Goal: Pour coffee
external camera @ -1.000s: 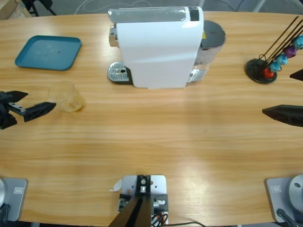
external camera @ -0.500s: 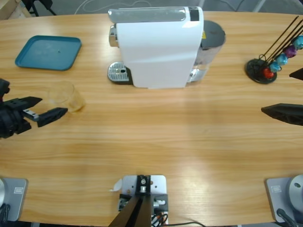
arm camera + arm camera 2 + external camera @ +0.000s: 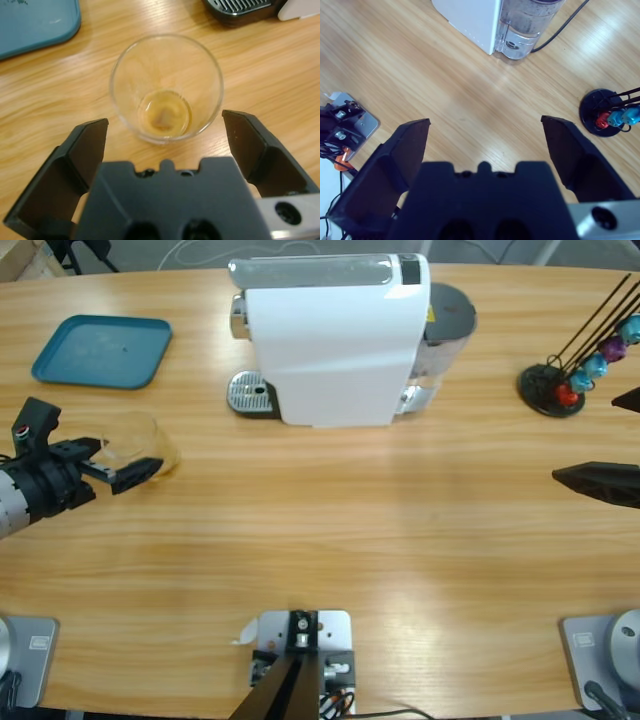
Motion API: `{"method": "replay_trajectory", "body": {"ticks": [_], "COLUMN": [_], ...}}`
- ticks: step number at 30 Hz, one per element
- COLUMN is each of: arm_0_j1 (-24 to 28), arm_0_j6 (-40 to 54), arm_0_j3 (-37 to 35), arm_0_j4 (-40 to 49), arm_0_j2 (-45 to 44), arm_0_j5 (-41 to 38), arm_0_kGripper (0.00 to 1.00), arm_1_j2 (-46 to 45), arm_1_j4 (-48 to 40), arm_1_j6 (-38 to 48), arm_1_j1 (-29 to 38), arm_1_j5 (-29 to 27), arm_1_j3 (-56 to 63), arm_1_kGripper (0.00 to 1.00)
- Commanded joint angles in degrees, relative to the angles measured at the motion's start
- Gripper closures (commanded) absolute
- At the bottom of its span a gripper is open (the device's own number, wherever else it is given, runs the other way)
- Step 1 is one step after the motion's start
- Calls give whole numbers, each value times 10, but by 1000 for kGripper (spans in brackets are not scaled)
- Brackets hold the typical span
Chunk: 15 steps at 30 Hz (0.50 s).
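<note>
A clear glass tumbler [image 3: 166,87] is seen upright on the wooden counter [image 3: 330,520], at the left side in the high view, below the teal tray [image 3: 102,350] and left of the white coffee machine [image 3: 330,335]. The coffee [image 3: 164,113] is held in the tumbler's bottom as a shallow tan-brown pool (most of the glass is unfilled).

The left end effector [image 3: 112,462] is positioned at the tumbler, jaws spread wide; in the left wrist view one jaw is seen on each side of the glass, and no contact with it can be made out. Nothing is gripped. The machine's drip grate [image 3: 243,7] is visible at the top of that view, apart from the glass, and a corner of the tray is seen at top left.

The right end effector [image 3: 625,440] is located at the right edge, over bare counter, jaws released and spread, nothing between them. The capsule rack [image 3: 560,385] is found just beyond it, with blue and red capsules on its wires. The machine's clear water tank [image 3: 527,25] and a black cable [image 3: 565,27] are shown in the right wrist view.
</note>
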Motion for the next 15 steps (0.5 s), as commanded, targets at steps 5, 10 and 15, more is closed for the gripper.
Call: {"method": "replay_trajectory", "body": {"ticks": [5, 10, 15], "arm_0_j1": [-7, -7, -7], "arm_0_j6": [12, 18, 21], "arm_0_j3": [26, 45, 46], "arm_0_j4": [-45, -67, -109], "arm_0_j2": [51, 57, 83], "arm_0_j5": [29, 30, 29], "arm_0_kGripper": [191, 354, 289], "arm_1_j2": [14, 13, 12], "arm_1_j4": [5, 1, 1], "arm_1_j6": [1, 1, 1], "arm_1_j1": [4, 4, 4], "arm_1_j5": [-13, -14, -14], "arm_1_j3": [16, 16, 15], "arm_1_kGripper": [0, 0, 0]}}
